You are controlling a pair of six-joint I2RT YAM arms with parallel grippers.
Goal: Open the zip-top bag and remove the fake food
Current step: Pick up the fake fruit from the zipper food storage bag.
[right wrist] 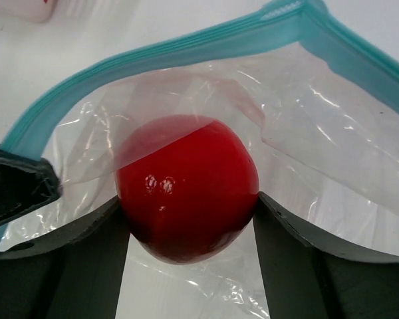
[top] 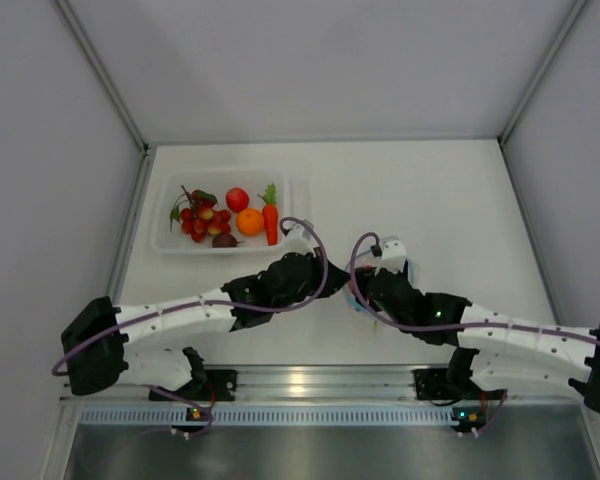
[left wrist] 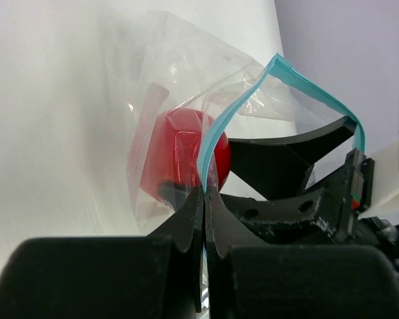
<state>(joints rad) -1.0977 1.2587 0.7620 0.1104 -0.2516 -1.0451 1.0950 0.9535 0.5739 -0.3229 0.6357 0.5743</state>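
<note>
The clear zip-top bag [left wrist: 253, 93] hangs between my two grippers, its teal zip strip [right wrist: 186, 45] spread open. My left gripper [left wrist: 205, 193] is shut on one lip of the strip. The right gripper [right wrist: 188, 201] reaches in through the mouth, its fingers [right wrist: 286, 239] pressed on both sides of a red round fruit [right wrist: 186, 183] inside the bag. In the top view both grippers meet at the table's middle and the bag [top: 351, 298] barely shows. More fake food lies in a tray: a berry cluster [top: 198, 222], a red fruit [top: 237, 199], an orange [top: 249, 221], a carrot [top: 270, 220] and a dark piece [top: 223, 240].
The rigid clear tray [top: 170, 190] stands at the back left of the white table, just beyond the left arm. Grey walls enclose the table on three sides. A metal rail with the arm bases runs along the near edge.
</note>
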